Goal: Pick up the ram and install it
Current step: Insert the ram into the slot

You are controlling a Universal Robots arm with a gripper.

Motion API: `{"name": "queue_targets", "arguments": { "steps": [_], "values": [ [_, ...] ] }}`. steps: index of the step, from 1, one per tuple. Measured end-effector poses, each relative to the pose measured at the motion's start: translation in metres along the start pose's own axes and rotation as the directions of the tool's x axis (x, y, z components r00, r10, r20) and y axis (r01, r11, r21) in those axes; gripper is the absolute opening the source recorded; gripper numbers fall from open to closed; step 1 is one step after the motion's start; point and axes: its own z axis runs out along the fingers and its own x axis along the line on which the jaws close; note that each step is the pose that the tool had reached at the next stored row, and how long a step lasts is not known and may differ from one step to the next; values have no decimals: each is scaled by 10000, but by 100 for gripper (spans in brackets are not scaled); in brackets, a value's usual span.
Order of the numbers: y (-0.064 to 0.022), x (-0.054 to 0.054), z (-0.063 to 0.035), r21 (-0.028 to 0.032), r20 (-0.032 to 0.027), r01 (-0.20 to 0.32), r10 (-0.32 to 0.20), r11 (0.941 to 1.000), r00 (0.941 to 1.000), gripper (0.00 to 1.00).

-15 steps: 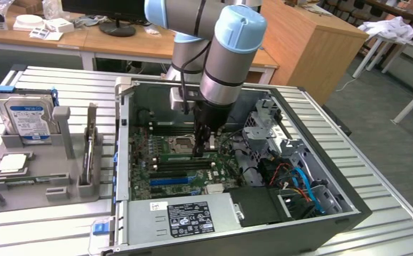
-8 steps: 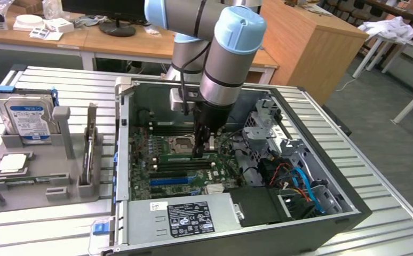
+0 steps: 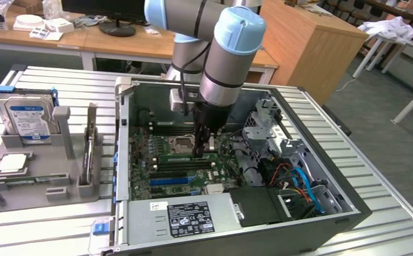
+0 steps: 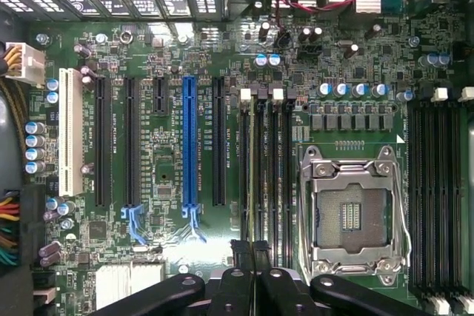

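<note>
The ram (image 3: 189, 158) is a thin green stick standing on edge along the black memory slots of the motherboard (image 3: 157, 160), inside the open computer case (image 3: 349, 208). My gripper (image 3: 206, 151) reaches straight down into the case and is shut on the ram's upper edge. In the wrist view the ram (image 4: 255, 168) appears edge-on as a narrow olive line over the slots next to the CPU socket (image 4: 352, 216). The dark fingertips of the gripper (image 4: 252, 253) are closed around its near end. I cannot tell how deep it sits in the slot.
A silver hard drive (image 3: 27, 114) stands in a grey holder (image 3: 42, 176) at the exterior view's left. The case holds a power supply (image 3: 192, 216), blue and orange cables (image 3: 300, 184) and a drive cage (image 3: 267, 125). More memory slots (image 4: 437, 190) lie beyond the socket.
</note>
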Motion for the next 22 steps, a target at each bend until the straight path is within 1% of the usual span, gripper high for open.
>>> {"name": "queue_targets", "arguments": {
  "steps": [16,22],
  "values": [
    [-1,2,58,0,-1,-1,1,10000,10000,12],
    [-2,2,65,0,0,0,0,10000,10000,12]
  ]
}}
